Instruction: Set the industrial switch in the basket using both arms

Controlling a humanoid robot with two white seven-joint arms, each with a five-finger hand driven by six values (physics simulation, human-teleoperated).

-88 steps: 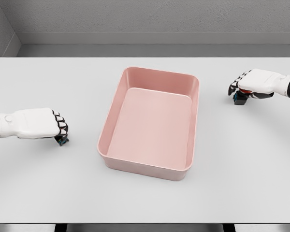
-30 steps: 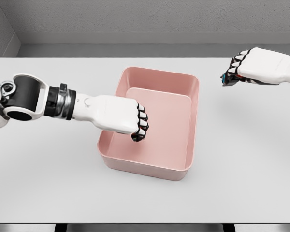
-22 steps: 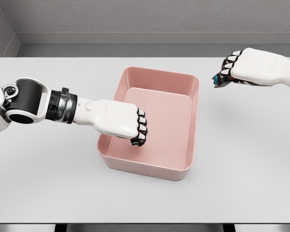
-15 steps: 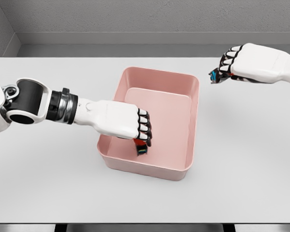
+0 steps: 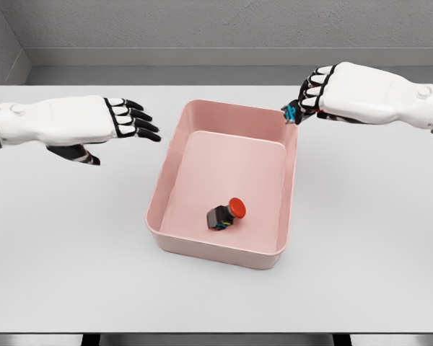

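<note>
With one switch (image 5: 225,215) already in the basket (image 5: 163,193), right robot hand (image 5: 312,95) pinches another at the far-right rim; left robot hand (image 5: 123,119) spread, empty.

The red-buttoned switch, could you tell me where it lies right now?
In the head view, the switch lies on its side inside the pink basket, on the floor near its front wall, just right of centre.

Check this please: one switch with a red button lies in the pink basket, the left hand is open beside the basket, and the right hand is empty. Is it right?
Not entirely. In the head view the right hand is not empty: it is shut on a second switch at the basket's far right corner. The red-button switch in the basket and the open left hand are right.
</note>
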